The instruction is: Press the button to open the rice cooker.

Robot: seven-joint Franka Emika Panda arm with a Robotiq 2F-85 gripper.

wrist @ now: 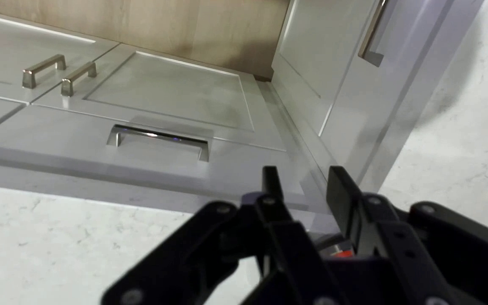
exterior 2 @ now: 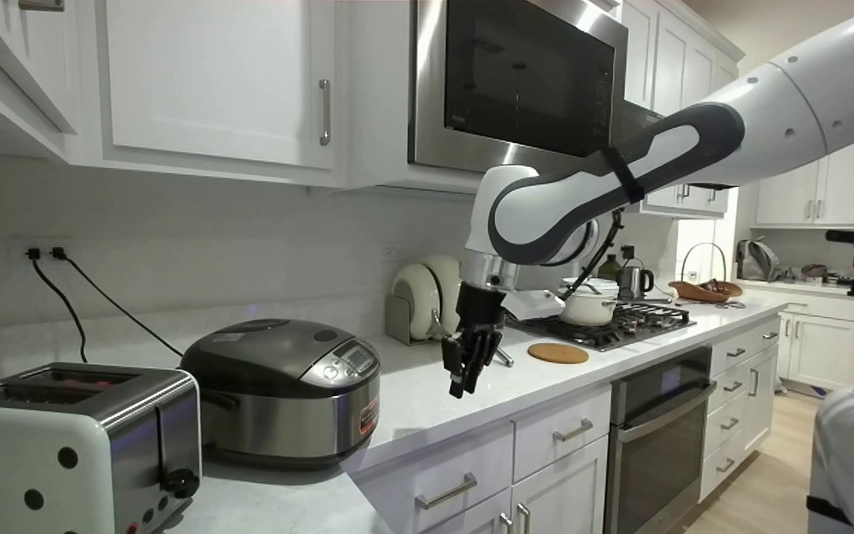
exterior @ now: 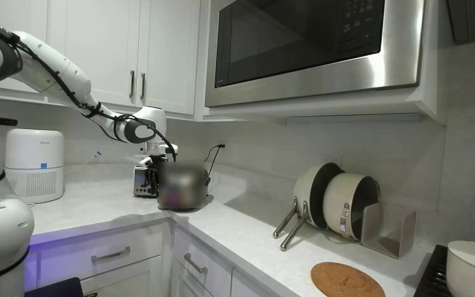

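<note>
The rice cooker (exterior 2: 271,423) sits on the counter corner with its dark lid down. Its silver control panel (exterior 2: 342,363) with a display and small buttons shows in an exterior view. In an exterior view the cooker's front (exterior: 183,187) is blurred. My gripper (exterior 2: 462,377) hangs fingers down, apart from the cooker, off its panel side near the counter's front edge. It also shows dark beside the cooker (exterior: 153,185). In the wrist view the gripper (wrist: 304,178) is open and nothing is between its fingertips. A sliver of the cooker with a red label (wrist: 343,253) shows low between the fingers; the panel is hidden there.
A polka-dot toaster (exterior 2: 41,452) stands close beside the cooker. A white cylindrical appliance (exterior: 34,165) stands by the arm's base. Pans (exterior: 346,202) stand in a rack, with a cork mat (exterior: 346,280) nearby. A microwave (exterior: 303,45) hangs above. Drawer handles (wrist: 159,136) stick out below the counter.
</note>
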